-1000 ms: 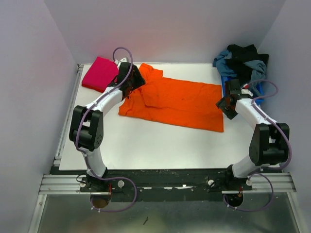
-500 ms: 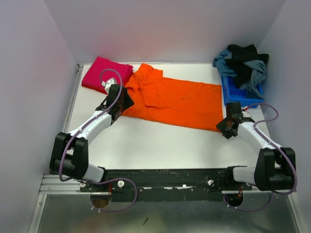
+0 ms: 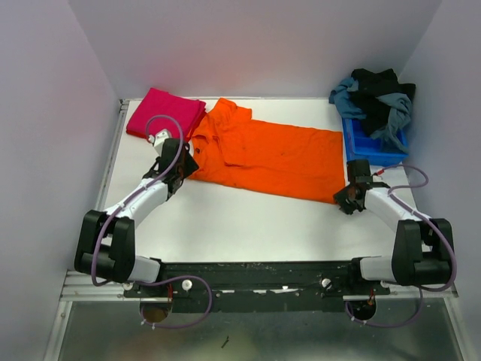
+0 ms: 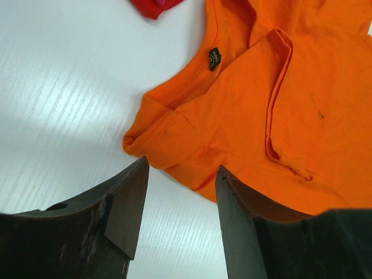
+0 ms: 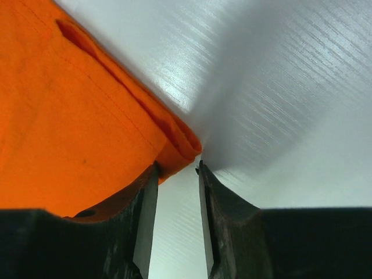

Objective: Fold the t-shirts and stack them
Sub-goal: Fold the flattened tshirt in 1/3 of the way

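Along the near edge of the orange t-shirt (image 3: 263, 154), spread on the table (image 3: 248, 226) by the pink t-shirt (image 3: 161, 111), the left gripper (image 4: 181, 168) gapes at the shoulder and the right gripper (image 5: 177, 168), barely parted, straddles the hem corner, so each should pinch every layer before lifting.

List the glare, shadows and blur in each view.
Top view: even light, sharp, faint shadows. Left wrist view: streaky sheen on the white table, orange shirt crisp. Right wrist view: broad grey shadow on the table beside the shirt's corner.

Pink t-shirt (image 4: 157, 6) mostly beyond the top edge
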